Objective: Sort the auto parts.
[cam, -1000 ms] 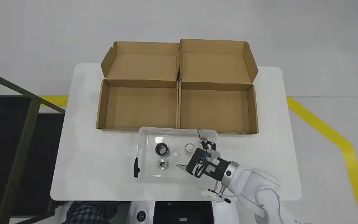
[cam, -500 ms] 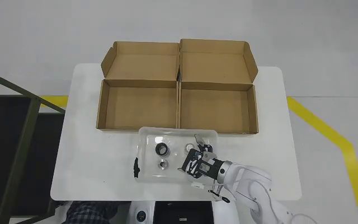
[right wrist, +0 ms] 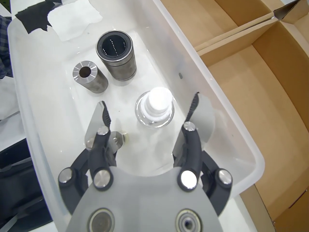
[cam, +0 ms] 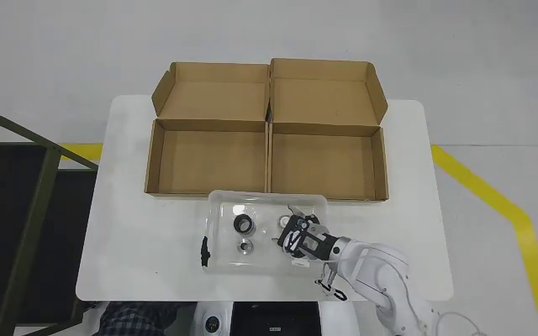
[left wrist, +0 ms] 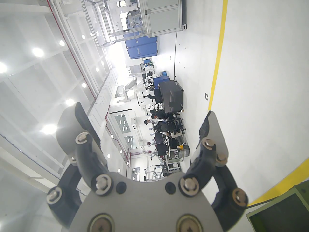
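The wide-open right gripper (right wrist: 149, 103) hangs in the clear plastic tray (right wrist: 169, 25), the upright white-capped clear bottle just ahead, centred.

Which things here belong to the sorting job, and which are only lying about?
Job: clear bin, large bearing, small steel sleeve, white-capped clear bottle, small metal piece, cardboard boxes.
Lying about: black tape, white paper scrap, on the bin's wall.

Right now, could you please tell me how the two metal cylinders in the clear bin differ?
The dark cylinder is wider and taller than the silver cylinder. The dark cylinder's bore is wide; the silver cylinder's is narrow. Both stand upright in the bin.
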